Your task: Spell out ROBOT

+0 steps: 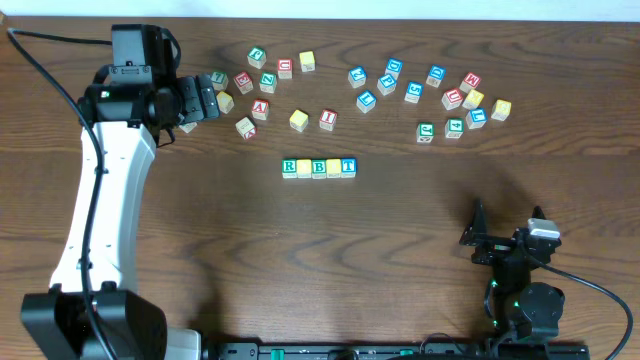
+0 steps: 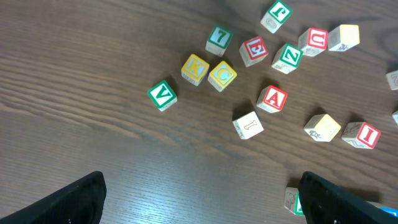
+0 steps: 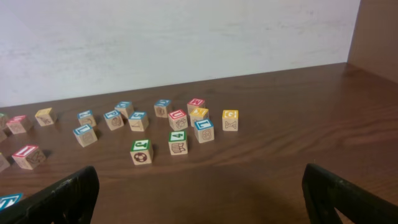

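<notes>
In the middle of the table [image 1: 200, 250] stands a row [image 1: 319, 167] of five blocks, side by side and touching: R, then a yellow block, B, another yellow block, and T. The letters on the two yellow ones are too small to read from overhead. The left gripper [image 1: 205, 98] hovers at the far left, at the edge of the left group [image 1: 262, 82] of loose blocks. In its wrist view both fingers [image 2: 74, 202] are spread wide with only bare wood between them, so it is released and holds nothing. Ahead of it lie a green V [image 2: 162, 94], a yellow K [image 2: 194, 68] and a yellow C [image 2: 222, 74] just beside each other, and a red A [image 2: 272, 98]. The right gripper [image 1: 478, 240] sits at the near right, well apart from every block; its wrist view shows it spread wide too, and empty. The right group [image 1: 430, 95] of loose blocks lies at the far right of the table.
</notes>
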Motion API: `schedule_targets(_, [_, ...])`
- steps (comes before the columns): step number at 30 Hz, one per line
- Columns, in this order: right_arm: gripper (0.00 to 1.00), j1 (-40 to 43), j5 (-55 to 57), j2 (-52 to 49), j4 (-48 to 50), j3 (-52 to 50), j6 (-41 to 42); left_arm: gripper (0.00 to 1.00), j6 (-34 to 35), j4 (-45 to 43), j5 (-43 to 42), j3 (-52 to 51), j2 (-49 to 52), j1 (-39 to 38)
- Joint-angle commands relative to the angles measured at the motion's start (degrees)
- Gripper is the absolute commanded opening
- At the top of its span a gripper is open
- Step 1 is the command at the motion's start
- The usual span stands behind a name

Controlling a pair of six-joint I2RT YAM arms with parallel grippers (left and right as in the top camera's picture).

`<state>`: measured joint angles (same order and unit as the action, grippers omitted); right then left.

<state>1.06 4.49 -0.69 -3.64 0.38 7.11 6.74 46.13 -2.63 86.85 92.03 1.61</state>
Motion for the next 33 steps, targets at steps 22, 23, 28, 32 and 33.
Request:
schedule_targets(22, [0.99, 0.3, -0.3, 0.4, -0.3, -0.1, -0.5, 0.97, -9.0, -48.1, 3.1, -58.8, -54.3, 0.1])
schedule_targets(23, [0.99, 0.3, -0.3, 0.4, -0.3, -0.1, -0.5, 0.97, -9.7, -48.7, 3.1, -61.0, -56.5, 0.1])
schedule_targets(28, [0.99, 0.3, -0.3, 0.4, -0.3, -0.1, -0.5, 0.98, -14.7, -49.0, 3.1, -71.5, -68.9, 0.1])
schedule_targets(32, [0.99, 0.3, -0.3, 0.4, -0.3, -0.1, -0.5, 0.98, -17.4, -49.0, 3.3, -77.1, -76.5, 0.1])
schedule_targets(33, [0.99, 0.3, -0.3, 0.4, -0.3, -0.1, -0.5, 0.97, -17.9, -49.0, 3.4, -78.4, -78.3, 0.1])
